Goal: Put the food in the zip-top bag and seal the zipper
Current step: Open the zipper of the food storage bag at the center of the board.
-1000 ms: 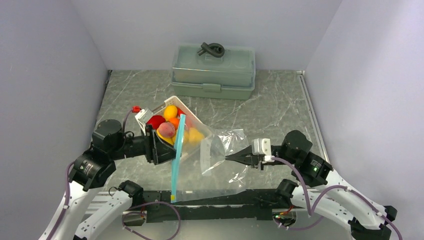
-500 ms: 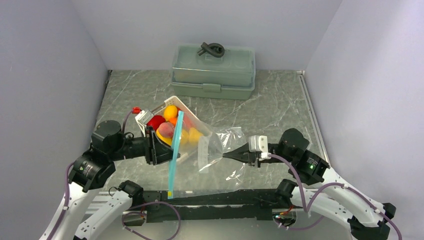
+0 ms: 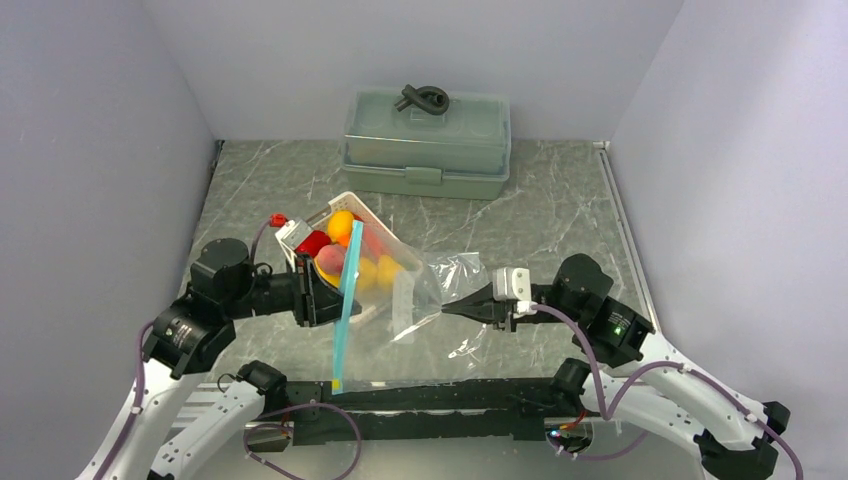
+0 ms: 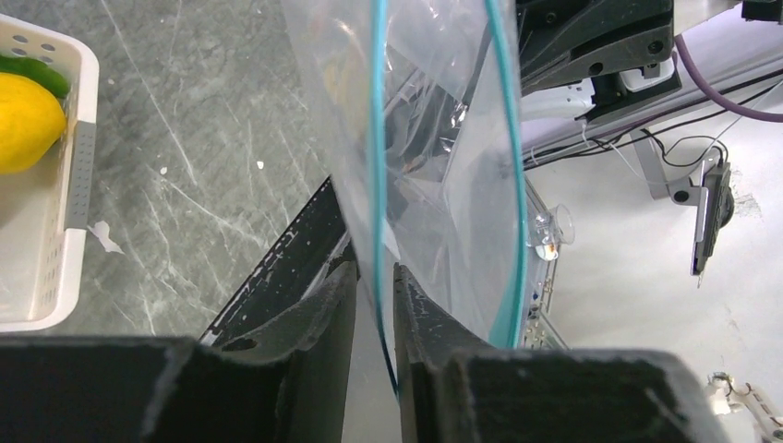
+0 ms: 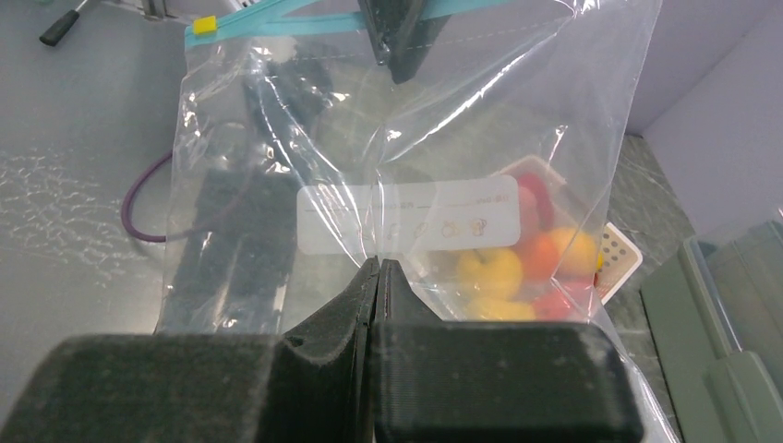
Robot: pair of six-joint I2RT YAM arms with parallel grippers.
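The clear zip-top bag [image 3: 432,282] hangs upright between my two grippers. Its teal zipper [image 3: 345,320] runs from over the basket down toward the near edge. My left gripper [image 3: 335,292] is closing on the bag's mouth edge, and the zipper strip [image 4: 377,138] passes between its fingers [image 4: 376,272]. My right gripper [image 3: 443,311] is shut on a fold of the bag's side wall [image 5: 379,263]. The food [image 3: 340,225], yellow, orange, red and pinkish pieces, lies in the white basket [image 3: 352,199], partly seen through the bag [image 5: 489,272]. A yellow fruit [image 4: 23,120] and a green one [image 4: 32,76] show in the basket.
A grey-green lidded box [image 3: 425,140] stands at the back of the table. The white lattice basket [image 4: 78,175] sits left of centre behind the bag. A yellow slider tab [image 5: 205,25] is at the zipper's near end. Walls close in on both sides.
The right gripper has shifted slightly left. The right gripper has moved only slightly closer to the basket, and the zipper's near end has barely moved.
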